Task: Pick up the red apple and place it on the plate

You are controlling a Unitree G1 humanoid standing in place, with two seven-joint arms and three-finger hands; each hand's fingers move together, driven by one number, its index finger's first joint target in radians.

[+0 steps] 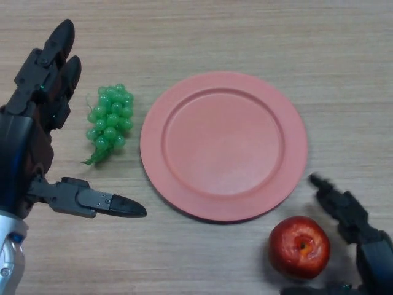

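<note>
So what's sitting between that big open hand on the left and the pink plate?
In the head view, a bunch of green grapes lies on the table between the left hand and the pink plate, apart from both.

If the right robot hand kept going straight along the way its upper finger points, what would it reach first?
Probably the round pink plate: the right robot hand points up and left toward its lower right rim. The red apple lies beside the hand, off that line. Height is unclear.
</note>
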